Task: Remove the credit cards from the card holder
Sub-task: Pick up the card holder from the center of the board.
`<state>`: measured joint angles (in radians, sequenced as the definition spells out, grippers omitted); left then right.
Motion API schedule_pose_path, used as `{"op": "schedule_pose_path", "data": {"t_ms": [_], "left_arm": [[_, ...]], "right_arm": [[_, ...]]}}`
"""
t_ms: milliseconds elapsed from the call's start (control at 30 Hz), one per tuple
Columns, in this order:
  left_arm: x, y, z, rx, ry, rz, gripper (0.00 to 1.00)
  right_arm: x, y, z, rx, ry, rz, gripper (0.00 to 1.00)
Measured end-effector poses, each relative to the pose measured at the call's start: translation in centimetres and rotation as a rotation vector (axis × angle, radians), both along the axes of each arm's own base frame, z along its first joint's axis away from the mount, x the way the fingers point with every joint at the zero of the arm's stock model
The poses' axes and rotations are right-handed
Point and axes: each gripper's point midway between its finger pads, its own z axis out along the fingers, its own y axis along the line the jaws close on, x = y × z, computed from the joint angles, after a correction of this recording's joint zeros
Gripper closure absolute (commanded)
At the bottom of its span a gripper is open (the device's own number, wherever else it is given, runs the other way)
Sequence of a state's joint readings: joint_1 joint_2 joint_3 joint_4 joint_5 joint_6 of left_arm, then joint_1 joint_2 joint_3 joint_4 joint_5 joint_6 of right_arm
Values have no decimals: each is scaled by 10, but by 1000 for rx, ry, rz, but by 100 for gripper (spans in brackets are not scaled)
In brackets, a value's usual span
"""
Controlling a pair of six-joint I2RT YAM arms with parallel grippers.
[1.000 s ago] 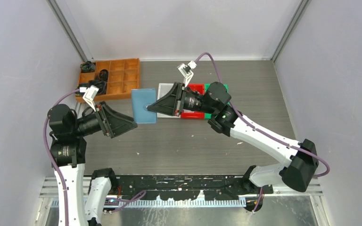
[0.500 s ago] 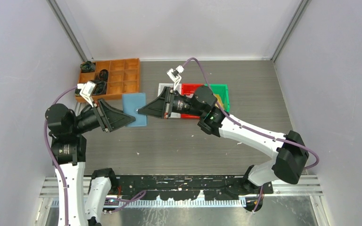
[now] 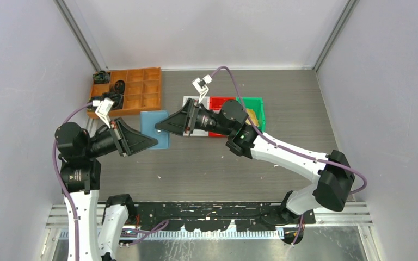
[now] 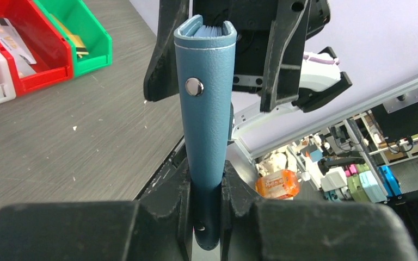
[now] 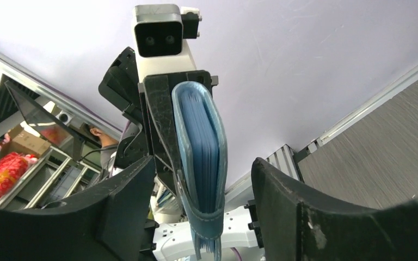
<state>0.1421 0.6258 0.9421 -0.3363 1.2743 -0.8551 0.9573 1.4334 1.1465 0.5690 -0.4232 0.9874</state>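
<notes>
— Looking from above, where is the card holder (image 3: 150, 122)?
— Left of centre, lifted off the table (image 3: 207, 168), between the two tool tips. The left gripper (image 3: 153, 142) pinches its lower end. In the left wrist view the pads squeeze the teal cover from both sides, with the snap stud (image 4: 194, 86) facing the lens.
— And the right gripper (image 3: 159, 129)?
— Spread wide. In its own view the fingers (image 5: 122, 209) stand on either side of the holder and touch nothing.
— So what makes this step go well?
— I'd hold the left clamp firm and low, then slip one right finger in where the covers part to peel one back, rather than closing on both together. The credit cards are hard to tell from the pale pockets (image 5: 201, 136), so go gently.
</notes>
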Motion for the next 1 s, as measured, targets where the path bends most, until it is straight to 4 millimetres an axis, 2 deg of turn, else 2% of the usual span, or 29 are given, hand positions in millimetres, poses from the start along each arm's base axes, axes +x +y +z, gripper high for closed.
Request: {"op": "schedule_pose_path", "data": {"t_ms": [100,167,233,300,333,367,400,433,500,567,767,900,1000], "left_arm": [[-2,0,-3,10,-3,-6,100],[-3,0,-5,16,-10,-13,100],[-5,-1,-6,19,-13,-23,100],[-6,-1,-7,28,-25,-29,95],[-8,-1,-6,34,-33,-33,90],[-9,-1,-7,38,-35,-33,81],[-10,-1,-7,41,-33,-32,67],[-10,-1,-8,45,-34,-32,57],[-10,-1,-10,54,-41,-34,50],[-11,-1,-11,56,-38,-35,51],[-15,-1,-14,61,-34,-64,66],[-17,-2,-9,59,-42,-78,67],[-18,-2,-4,58,-53,-82,73]], "right_arm": [[4,-1,2,-21,-6,-3,41],[5,-1,8,-25,-16,7,54],[5,-2,12,-25,-29,16,70],[3,-3,14,-31,-41,34,80],[3,-3,11,-40,-38,43,84],[2,-3,10,-44,-37,53,88],[1,-2,10,-45,-37,61,92],[1,-2,10,-46,-41,65,94],[-1,-2,8,-49,-40,74,96],[-1,-3,8,-49,-37,77,97],[4,-9,12,-18,-27,83,98],[3,-11,10,-13,-19,105,98],[0,-12,13,0,-29,119,94]]}}
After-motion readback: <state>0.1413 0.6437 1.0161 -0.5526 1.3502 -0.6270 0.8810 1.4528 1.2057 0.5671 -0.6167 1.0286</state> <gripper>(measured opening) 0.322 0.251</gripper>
